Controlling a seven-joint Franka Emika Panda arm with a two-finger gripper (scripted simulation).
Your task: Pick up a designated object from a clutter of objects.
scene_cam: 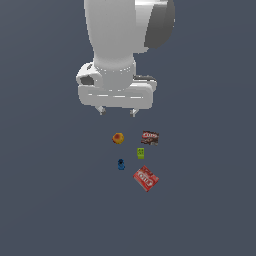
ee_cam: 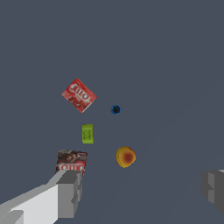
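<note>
The blue piece (scene_cam: 121, 164) (ee_cam: 115, 109) sits alone on the floor, with the green block (scene_cam: 141, 153) (ee_cam: 87, 133) and red box (scene_cam: 146, 178) (ee_cam: 79, 95) near it on the exterior view's right. Ball (scene_cam: 118, 138) (ee_cam: 125, 157) and brown packet (scene_cam: 149, 137) (ee_cam: 71, 162) lie further back. The gripper (scene_cam: 117, 111) (ee_cam: 141, 192) hangs above them, jaws wide apart, holding nothing.

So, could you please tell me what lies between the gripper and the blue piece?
The orange ball: in the exterior view the open gripper hangs above the blue piece, with the orange ball between them.
</note>
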